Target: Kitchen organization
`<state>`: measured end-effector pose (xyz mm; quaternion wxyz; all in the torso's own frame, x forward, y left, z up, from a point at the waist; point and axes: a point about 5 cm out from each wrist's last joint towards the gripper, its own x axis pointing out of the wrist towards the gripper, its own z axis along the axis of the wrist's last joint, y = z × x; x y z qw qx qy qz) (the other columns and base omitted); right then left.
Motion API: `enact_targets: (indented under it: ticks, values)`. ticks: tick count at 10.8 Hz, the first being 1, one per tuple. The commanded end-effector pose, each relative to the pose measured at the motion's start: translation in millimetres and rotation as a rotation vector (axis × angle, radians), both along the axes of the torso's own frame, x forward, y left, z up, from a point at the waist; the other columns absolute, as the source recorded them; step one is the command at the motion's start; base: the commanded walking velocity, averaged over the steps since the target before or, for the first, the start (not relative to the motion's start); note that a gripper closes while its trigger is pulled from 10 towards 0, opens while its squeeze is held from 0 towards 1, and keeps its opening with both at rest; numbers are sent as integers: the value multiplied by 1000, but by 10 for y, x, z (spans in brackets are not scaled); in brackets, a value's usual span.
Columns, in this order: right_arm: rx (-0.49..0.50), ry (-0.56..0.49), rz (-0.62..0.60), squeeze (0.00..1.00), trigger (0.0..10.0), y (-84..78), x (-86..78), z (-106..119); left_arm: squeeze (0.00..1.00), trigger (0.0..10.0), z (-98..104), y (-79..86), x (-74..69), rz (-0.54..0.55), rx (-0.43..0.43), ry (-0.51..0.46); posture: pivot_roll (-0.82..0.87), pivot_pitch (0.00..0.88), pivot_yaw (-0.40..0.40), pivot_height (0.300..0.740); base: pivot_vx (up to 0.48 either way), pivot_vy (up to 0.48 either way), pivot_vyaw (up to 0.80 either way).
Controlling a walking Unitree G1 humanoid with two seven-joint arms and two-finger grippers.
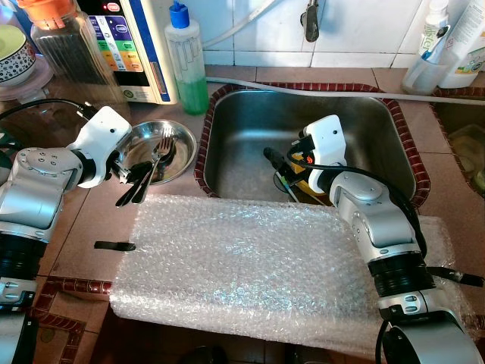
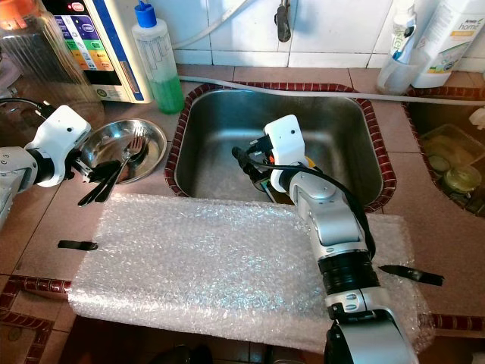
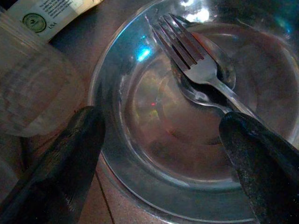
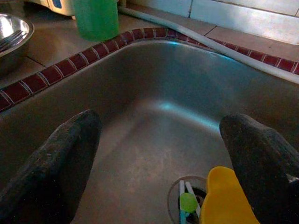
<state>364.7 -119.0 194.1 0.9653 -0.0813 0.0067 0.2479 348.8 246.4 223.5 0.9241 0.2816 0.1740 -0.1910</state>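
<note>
The left claw (image 1: pixel 130 184) hangs released over the near rim of the round steel dish (image 1: pixel 180 135), where a metal fork (image 1: pixel 162 151) lies on a spoon, likely gathered for washing. The right claw (image 1: pixel 282 168), also spread, reaches down into the steel sink (image 1: pixel 242 121) towards a yellow item (image 4: pixel 229 196) by the drain.

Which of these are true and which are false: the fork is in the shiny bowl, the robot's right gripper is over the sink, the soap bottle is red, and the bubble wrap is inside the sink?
1. The fork lies in the metal bowl. True.
2. The right gripper is over the sink. True; its fingers are open.
3. The soap bottle holds red liquid. False; the liquid is green and the cap blue.
4. The bubble wrap lies inside the sink. False; it is spread on the counter in front of the sink.
5. The left gripper is shut on the fork. False; it is open by the bowl.
</note>
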Motion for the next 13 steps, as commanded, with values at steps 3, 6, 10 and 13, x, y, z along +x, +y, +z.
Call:
enact_targets:
  ticks: [3,6,10,13]
  values:
    - [5,-17,-4,0,10000,0,18,54,0,10000,-71,4,-19,-5,9,33,-145,196,86,740,0,0,0]
    - [5,-17,-4,0,10000,0,18,54,0,10000,-71,4,-19,-5,9,33,-145,196,86,740,0,0,0]
    - [9,-15,-1,0,10000,18,17,46,0,10000,159,161,61,111,-7,-132,-140,200,86,740,0,0,0]
    - [10,-15,0,0,10000,19,25,47,0,10000,235,116,20,55,-66,-134,-135,202,82,740,0,0,0]
